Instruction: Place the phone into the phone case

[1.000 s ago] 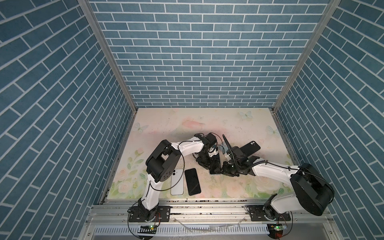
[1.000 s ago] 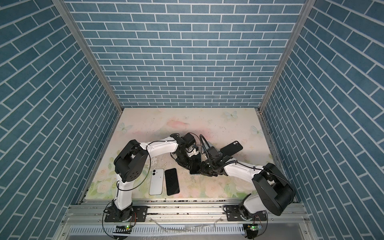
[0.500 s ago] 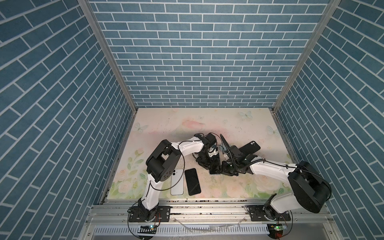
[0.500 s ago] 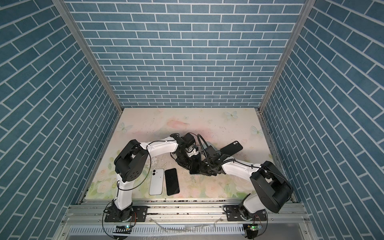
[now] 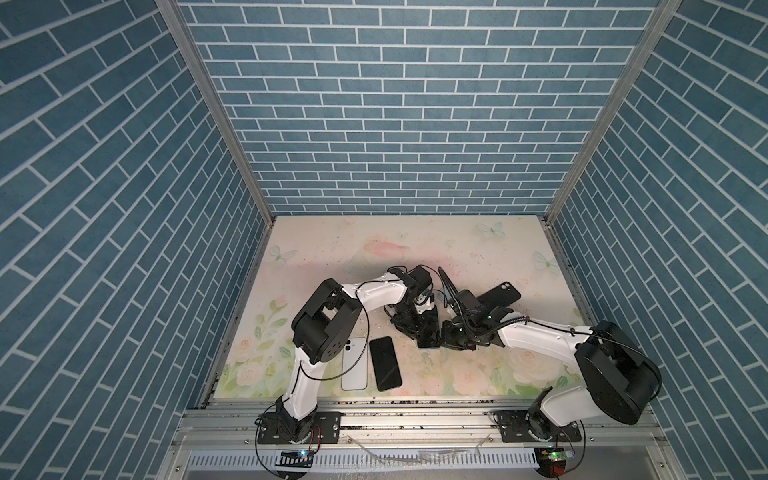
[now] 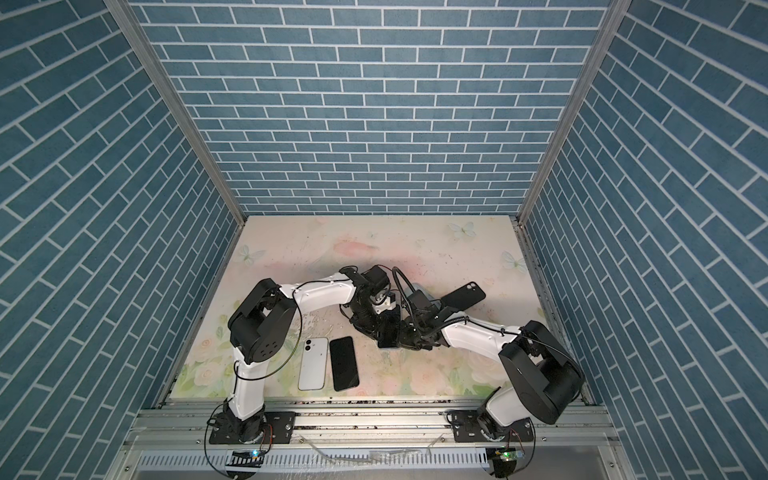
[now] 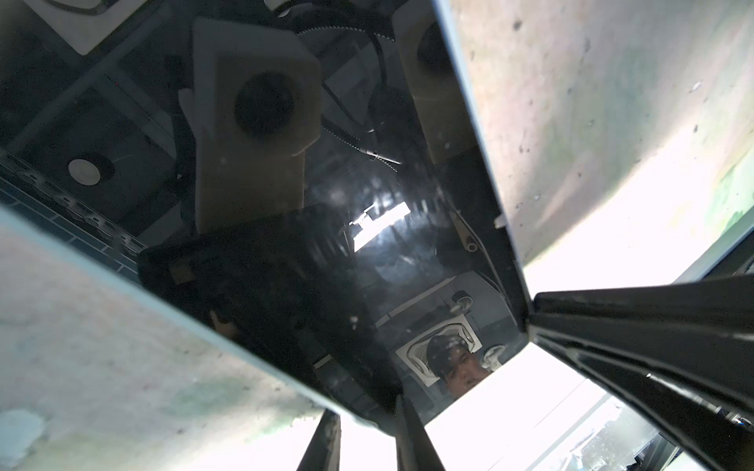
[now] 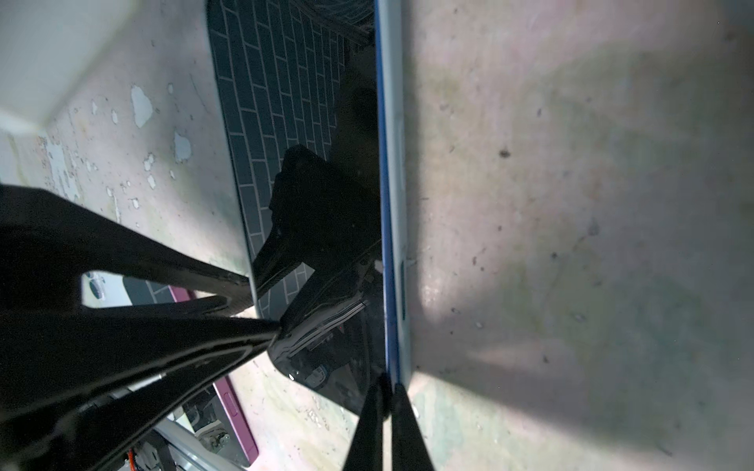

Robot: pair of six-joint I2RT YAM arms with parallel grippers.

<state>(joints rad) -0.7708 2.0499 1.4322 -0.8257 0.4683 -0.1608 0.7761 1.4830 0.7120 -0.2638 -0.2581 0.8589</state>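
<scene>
A: What do the wrist views add to the top views?
B: The left wrist view shows the left gripper (image 7: 366,412) grasping the phone (image 7: 408,253) at a corner of its glossy screen; the right wrist view shows the right gripper (image 8: 386,387) clenched, tips at the phone's blue rim; in both top views the arms cover this.
A: Surface, room, clearance?
B: Floral table (image 5: 374,245), scuffed; brick walls (image 5: 395,104) on three sides; the phone sits mid-table; the phone case (image 5: 500,296) is around it, between the grippers; white phone (image 5: 354,365) and black phone (image 5: 385,364) lie side by side near the front edge; open table toward the back wall.
</scene>
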